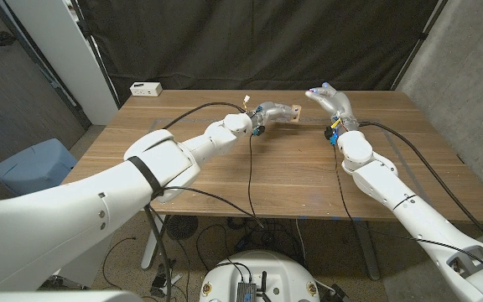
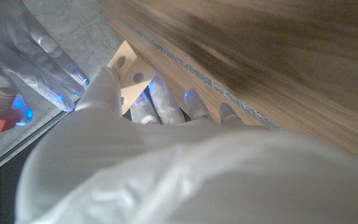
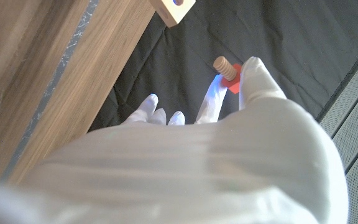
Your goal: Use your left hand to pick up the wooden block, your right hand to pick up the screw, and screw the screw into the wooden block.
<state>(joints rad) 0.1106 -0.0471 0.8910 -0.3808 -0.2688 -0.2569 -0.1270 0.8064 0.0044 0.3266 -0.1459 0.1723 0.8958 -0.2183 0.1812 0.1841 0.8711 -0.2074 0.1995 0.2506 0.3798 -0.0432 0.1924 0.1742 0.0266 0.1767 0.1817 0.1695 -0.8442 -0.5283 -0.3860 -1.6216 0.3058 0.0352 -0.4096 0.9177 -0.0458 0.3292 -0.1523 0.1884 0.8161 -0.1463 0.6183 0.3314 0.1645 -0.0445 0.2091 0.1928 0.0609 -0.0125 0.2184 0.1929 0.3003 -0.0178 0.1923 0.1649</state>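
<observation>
Fingers point(image 3: 253, 78) pinch screw point(image 3: 224, 67) — block point(image 2: 128, 78) held.

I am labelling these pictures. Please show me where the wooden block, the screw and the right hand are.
wooden block point(image 2: 128, 76): left wrist view, on its face with holes.
screw point(image 3: 223, 67): right wrist view, on its wooden threaded shaft.
right hand point(image 1: 332, 101): head view, on its back.

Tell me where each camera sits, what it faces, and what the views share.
Head view: fixed on the head, looking down the wooden table; both arms, left hand, right hand.
Left wrist view: behind the left hand, facing the wooden block it holds.
Right wrist view: behind the right hand, facing the screw it pinches.
Shared: block and screw show in both wrist views.
</observation>
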